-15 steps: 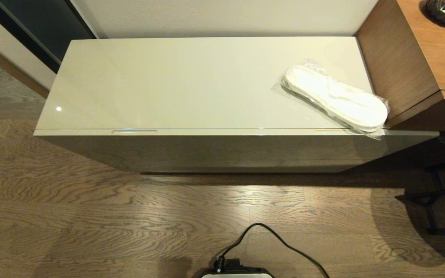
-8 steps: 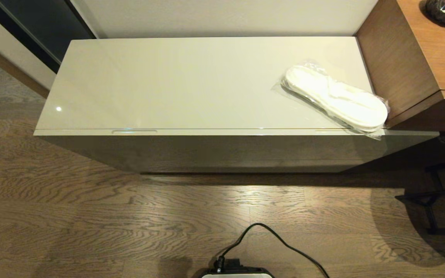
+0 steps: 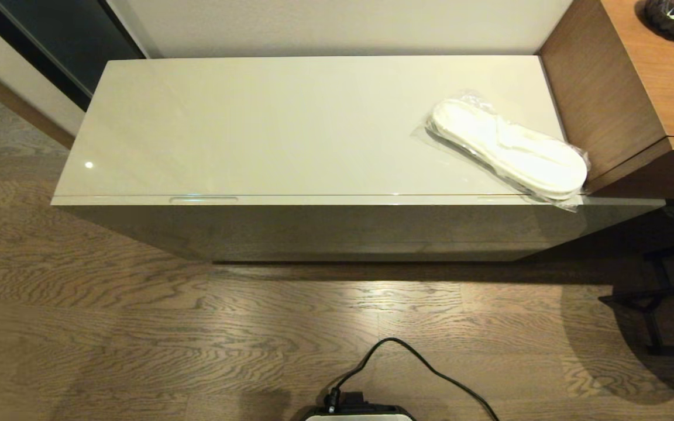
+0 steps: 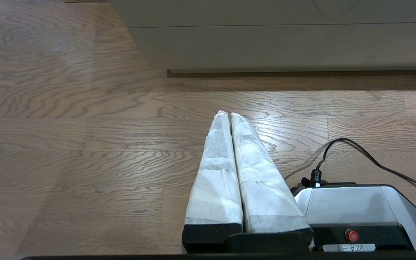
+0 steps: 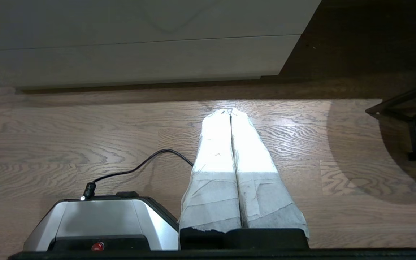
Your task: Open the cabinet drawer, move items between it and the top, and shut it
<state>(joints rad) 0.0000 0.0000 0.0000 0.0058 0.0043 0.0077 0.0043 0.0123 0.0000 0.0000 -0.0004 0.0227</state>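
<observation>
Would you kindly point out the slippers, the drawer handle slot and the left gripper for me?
slippers (image 3: 509, 149), head view, middle of the white soles inside the plastic.
drawer handle slot (image 3: 203, 199), head view, middle of the recess.
left gripper (image 4: 228, 115), left wrist view, where the shut fingertips meet.

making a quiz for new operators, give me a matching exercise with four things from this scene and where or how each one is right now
Things:
1. slippers
2. cabinet drawer
3. left gripper
4. black cable

States:
A. closed, front flush with the cabinet
B. lying on the wooden floor, plugged into the robot's base
C. shut, empty, held low over the floor
D. sealed in clear plastic at the right end of the top

Pairs: 1-D, 2-A, 3-C, 4-B
</observation>
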